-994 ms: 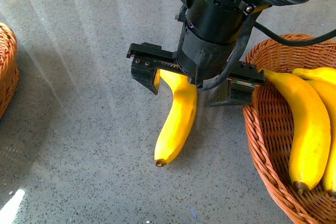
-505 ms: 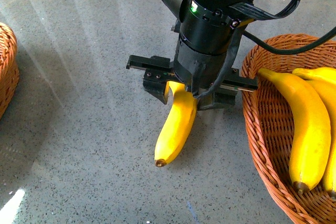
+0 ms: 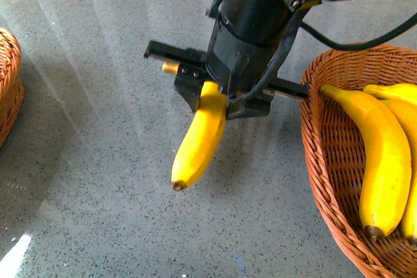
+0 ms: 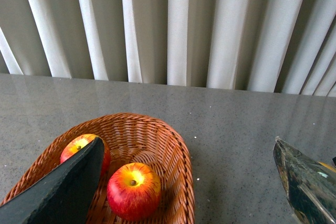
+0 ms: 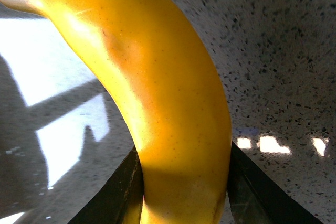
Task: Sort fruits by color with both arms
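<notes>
My right end effector point(image 3: 218, 99) is clamped on the stem end of the loose banana point(image 3: 198, 140); the right wrist view shows both jaws pressed against its sides. The fruit hangs from the grip, long axis running down and toward my left, brown tip nearest me. The tip looks just clear of the table point(image 3: 91, 135), though I can't be sure from here.

The relation that matters: the banana basket point(image 3: 326, 180) lies to my right, near the grip, with three bananas point(image 3: 371, 154) already lying in it. The held fruit points away from it, so the carry goes rightward over the rim (tail end trailing).

My left end effector point(image 4: 184, 192) hovers over the other basket point(image 4: 173, 145), fingers spread wide with nothing between them; two red apples point(image 4: 133, 190) sit inside. The right arm is the one for this job.

Against half a second ago: the fruit has swung leftward, its tip has shifted left, and the jaws, then closing in, are now tight.
</notes>
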